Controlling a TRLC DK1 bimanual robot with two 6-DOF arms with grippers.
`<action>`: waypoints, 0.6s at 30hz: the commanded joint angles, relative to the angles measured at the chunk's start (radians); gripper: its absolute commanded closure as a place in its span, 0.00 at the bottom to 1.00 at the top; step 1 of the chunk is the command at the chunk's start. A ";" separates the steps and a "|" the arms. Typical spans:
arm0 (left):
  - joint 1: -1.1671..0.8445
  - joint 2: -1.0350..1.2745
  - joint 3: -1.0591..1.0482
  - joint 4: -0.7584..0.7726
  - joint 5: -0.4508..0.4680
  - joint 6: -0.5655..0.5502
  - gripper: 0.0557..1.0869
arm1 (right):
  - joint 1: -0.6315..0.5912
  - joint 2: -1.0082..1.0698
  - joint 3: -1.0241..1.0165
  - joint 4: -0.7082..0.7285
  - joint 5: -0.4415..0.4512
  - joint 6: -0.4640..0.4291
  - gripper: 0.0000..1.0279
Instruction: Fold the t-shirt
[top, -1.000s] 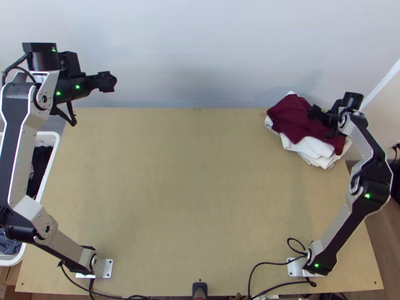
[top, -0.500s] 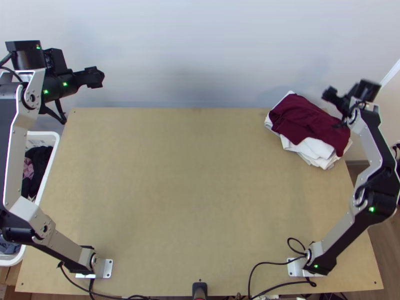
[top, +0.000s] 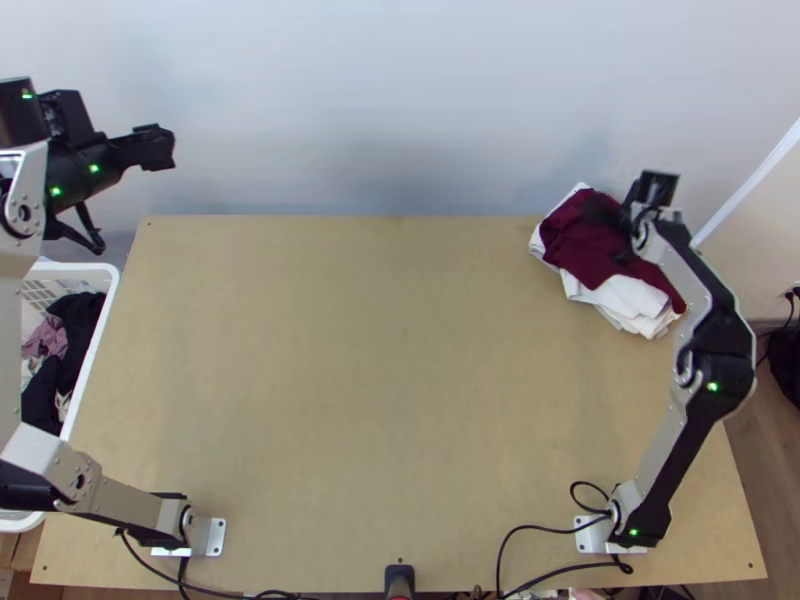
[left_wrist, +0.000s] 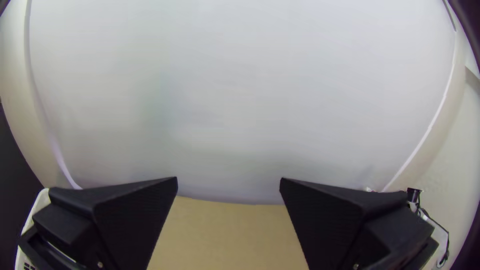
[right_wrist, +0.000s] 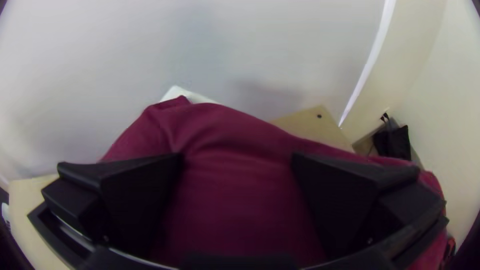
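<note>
Your right hand (right_wrist: 238, 156) is back over the maroon shirt (top: 580, 245)! Half a second ago it hangs off toward the table (top: 380, 400)'s far right corner, clear of the cloth; now it's in over the shirt again, fingers wide apart, gripping nothing. Whether it touches, you can't tell from here. The shirt lies in a compact, folded-looking bundle on the white pile (top: 625, 298) at that same corner, a few soft wrinkles across it.

Over on the other side, your left hand (left_wrist: 229, 178) swings outward, past the far left corner, open and empty, and more of the basket (top: 100, 330) beside the left edge comes into sight.

What does it mean? The folding looks as good as done, and this return reads like a tidy-up: a press or a nudge to square the shirt on the pile. Go gently; a snagged fold could drag the bundle askew.
</note>
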 joint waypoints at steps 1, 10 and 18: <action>0.014 -0.040 0.018 0.021 -0.020 0.022 0.04 | -0.008 -0.038 -0.017 -0.035 0.024 -0.043 0.04; 0.051 -0.201 -0.155 0.309 -0.167 0.052 0.04 | -0.013 -0.484 0.001 0.045 0.024 -0.045 0.04; 0.050 -0.609 -0.775 1.015 -0.198 0.088 0.04 | -0.041 -0.856 -0.068 0.150 0.008 0.006 0.05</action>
